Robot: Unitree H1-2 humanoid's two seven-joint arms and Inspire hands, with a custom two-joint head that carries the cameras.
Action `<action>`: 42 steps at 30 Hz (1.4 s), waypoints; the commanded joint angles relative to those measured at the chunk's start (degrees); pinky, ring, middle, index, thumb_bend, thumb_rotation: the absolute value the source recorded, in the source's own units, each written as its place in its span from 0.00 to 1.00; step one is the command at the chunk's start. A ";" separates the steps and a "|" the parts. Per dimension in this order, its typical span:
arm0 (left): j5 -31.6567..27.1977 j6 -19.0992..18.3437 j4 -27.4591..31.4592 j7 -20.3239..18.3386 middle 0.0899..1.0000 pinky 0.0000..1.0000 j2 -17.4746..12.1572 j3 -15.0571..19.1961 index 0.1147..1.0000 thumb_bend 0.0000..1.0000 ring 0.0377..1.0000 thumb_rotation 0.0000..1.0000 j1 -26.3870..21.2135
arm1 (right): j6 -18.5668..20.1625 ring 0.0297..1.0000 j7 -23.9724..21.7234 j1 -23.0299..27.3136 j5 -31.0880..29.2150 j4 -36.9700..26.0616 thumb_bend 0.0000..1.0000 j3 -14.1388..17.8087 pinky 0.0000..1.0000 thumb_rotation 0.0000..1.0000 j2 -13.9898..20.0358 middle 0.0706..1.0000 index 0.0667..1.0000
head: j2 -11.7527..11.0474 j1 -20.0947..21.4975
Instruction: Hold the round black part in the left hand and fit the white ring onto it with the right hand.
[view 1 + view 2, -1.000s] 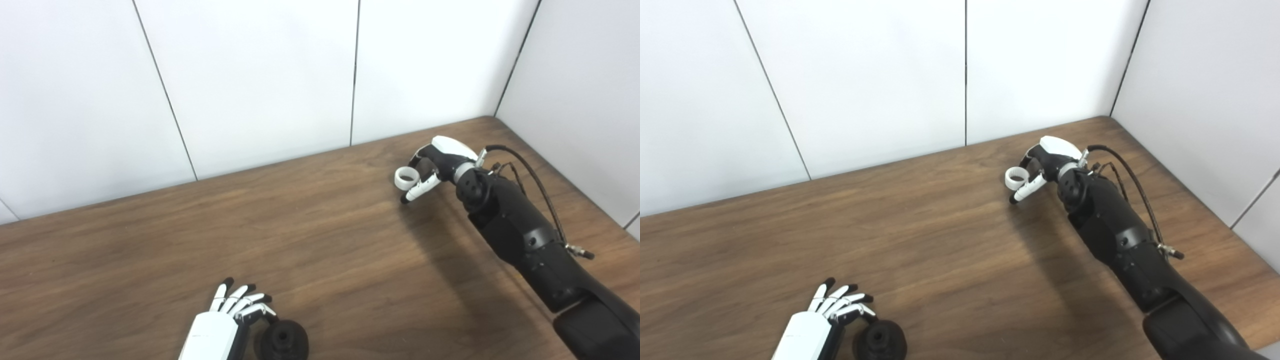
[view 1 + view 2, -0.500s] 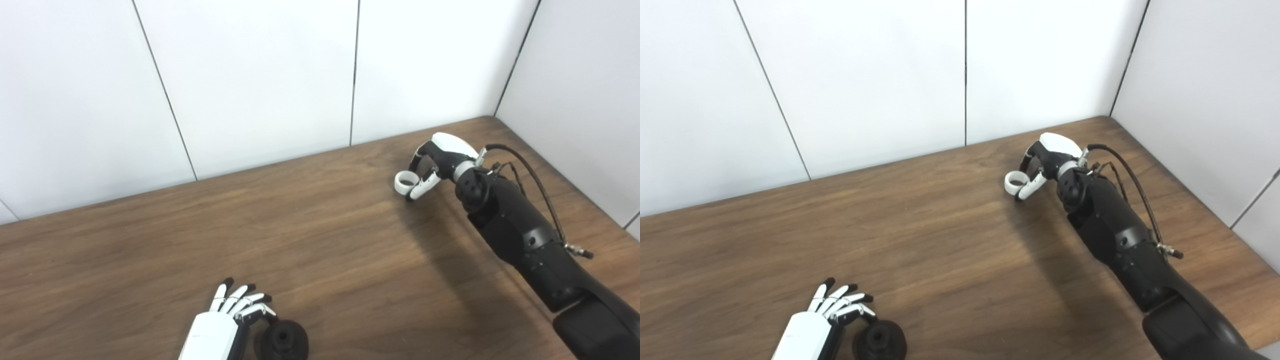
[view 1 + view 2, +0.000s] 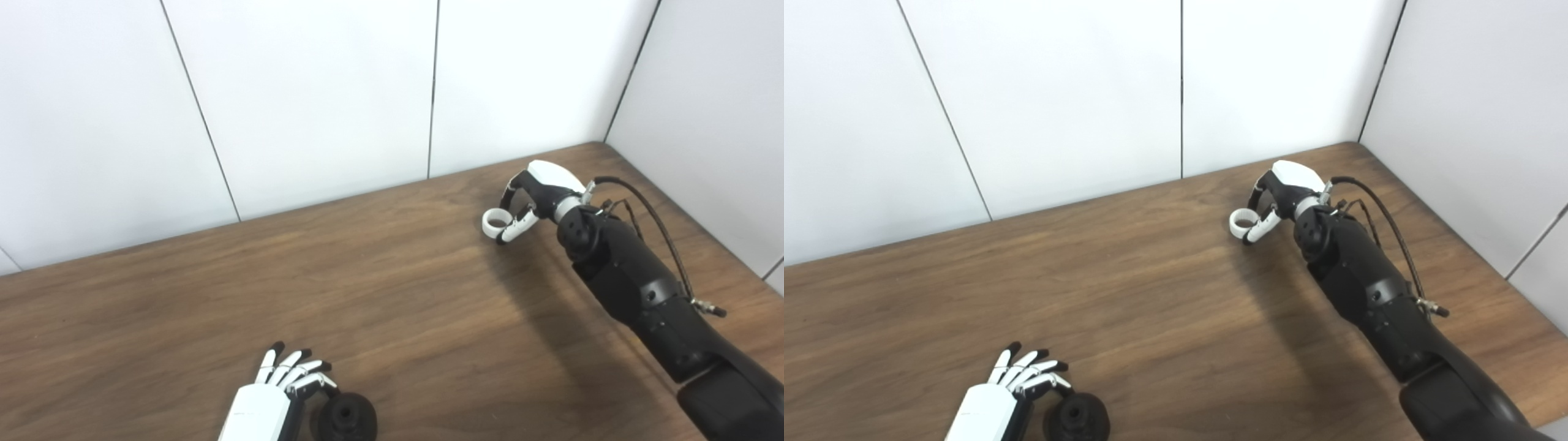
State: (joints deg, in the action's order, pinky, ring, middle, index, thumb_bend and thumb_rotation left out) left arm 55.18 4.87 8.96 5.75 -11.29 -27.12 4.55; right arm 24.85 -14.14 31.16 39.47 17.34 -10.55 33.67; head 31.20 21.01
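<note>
Left eye view: white ring is pinched by right hand; round black part is pinched by left hand; fitting remains.

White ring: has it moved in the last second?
Hardly. The white ring sits in the right hand a touch farther from the wall seam than before. The fingers have curled in around it; the hand has not travelled.

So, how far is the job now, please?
Early stage. The right hand has closed its fingers on the ring at the far right of the table; whether it is lifted I cannot tell. The left hand holds the black part in a pinch. Left: bring both together, fit the ring.
</note>
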 commanded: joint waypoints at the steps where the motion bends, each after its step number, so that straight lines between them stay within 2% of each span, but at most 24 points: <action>1: 1.62 -0.46 -2.17 -0.20 0.75 1.00 -0.79 -0.61 0.42 0.52 0.88 0.06 2.61 | 0.01 0.94 0.59 3.02 0.37 -1.48 0.52 0.20 0.86 0.15 1.50 0.83 0.45 | 0.08 0.04; 17: 1.64 -0.42 -1.92 -0.08 0.75 1.00 -0.64 -0.58 0.42 0.52 0.88 0.06 2.72 | -1.58 0.91 2.83 2.06 -0.90 -1.66 0.52 1.39 0.84 0.14 1.15 0.81 0.45 | 0.50 -0.05; 27: 1.89 -0.85 -1.50 -0.54 0.75 1.00 -0.59 -0.75 0.42 0.52 0.88 0.06 2.74 | -1.54 0.91 2.11 1.03 -1.22 -3.76 0.52 1.44 0.84 0.14 1.85 0.81 0.45 | 1.09 -0.30; 34: 2.16 -1.56 -0.94 -1.20 0.75 1.00 -0.45 -0.98 0.42 0.52 0.88 0.06 2.84 | -1.04 0.91 -0.60 -0.67 -1.68 -9.53 0.52 1.32 0.80 0.14 2.98 0.80 0.45 | 1.93 -1.57; 42: 2.66 -2.42 -0.46 -1.64 0.76 1.00 -0.31 -1.63 0.42 0.52 0.88 0.06 2.87 | -0.19 0.93 -4.50 -2.83 -2.27 -18.42 0.52 1.44 0.86 0.13 3.81 0.80 0.45 | 3.05 -3.62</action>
State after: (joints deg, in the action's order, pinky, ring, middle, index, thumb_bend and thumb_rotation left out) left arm 55.88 3.05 9.80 5.74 -10.93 -27.64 5.25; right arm 24.68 -18.65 26.55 37.20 1.63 -9.90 35.69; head 34.19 17.31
